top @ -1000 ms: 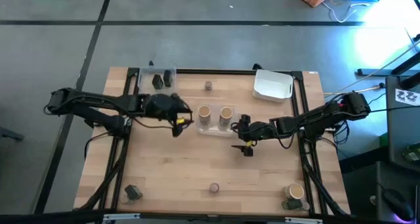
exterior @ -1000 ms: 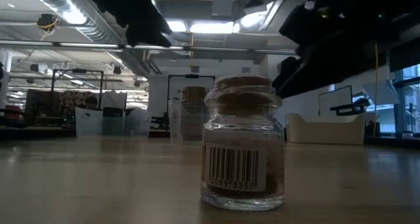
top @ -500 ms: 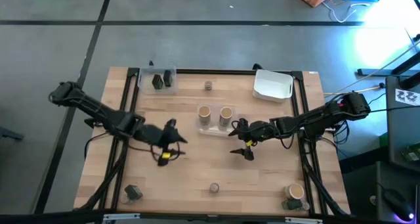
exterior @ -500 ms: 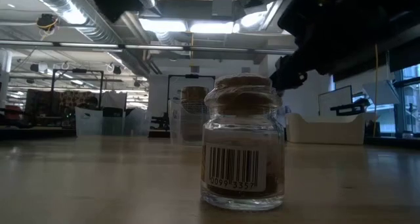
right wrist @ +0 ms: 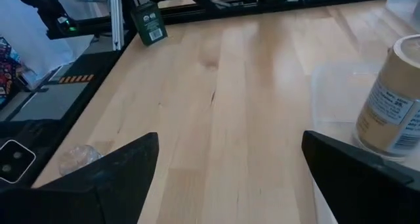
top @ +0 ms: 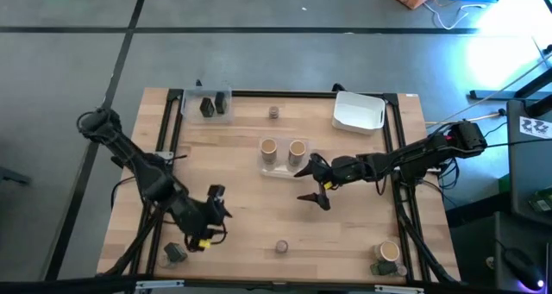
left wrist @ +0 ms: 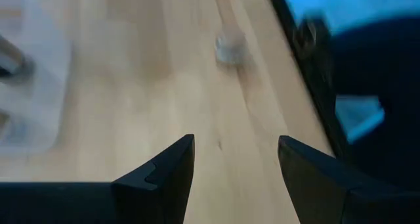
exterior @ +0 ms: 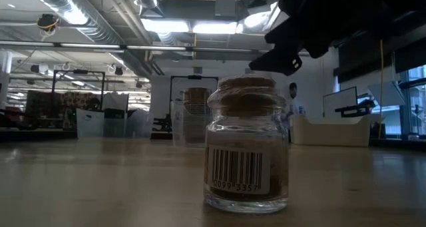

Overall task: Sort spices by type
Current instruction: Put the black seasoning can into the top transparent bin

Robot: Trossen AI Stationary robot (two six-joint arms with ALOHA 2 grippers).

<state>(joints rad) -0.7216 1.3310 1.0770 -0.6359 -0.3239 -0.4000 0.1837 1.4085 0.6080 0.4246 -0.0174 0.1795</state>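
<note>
Two tan cylinders [top: 268,149] [top: 297,149] stand in a clear tray [top: 280,168] at mid-table. Two dark jars [top: 207,107] sit in a clear tub at the far left. One tiny jar [top: 273,112] stands at the far side, and another [top: 281,246] [exterior: 246,150] at the near edge. A dark jar [top: 175,253] is at the near-left corner. A tan cylinder [top: 389,253] and a dark jar [top: 378,268] are at the near-right corner. My left gripper [top: 216,215] [left wrist: 233,161] is open beside the near-left jar. My right gripper [top: 312,186] [right wrist: 230,158] is open, just right of the tray.
A white rectangular tub [top: 359,111] sits at the far right. Black frame rails run along the table's edges [top: 259,93]. Bare wood lies between the tray and the near edge. In the right wrist view a tan cylinder [right wrist: 394,109] stands close to one finger.
My left gripper has swung from the left end of the tray toward the near-left corner of the table, staying open. My right gripper has shifted slightly toward the table's left, nearer the tray. No container has moved.
</note>
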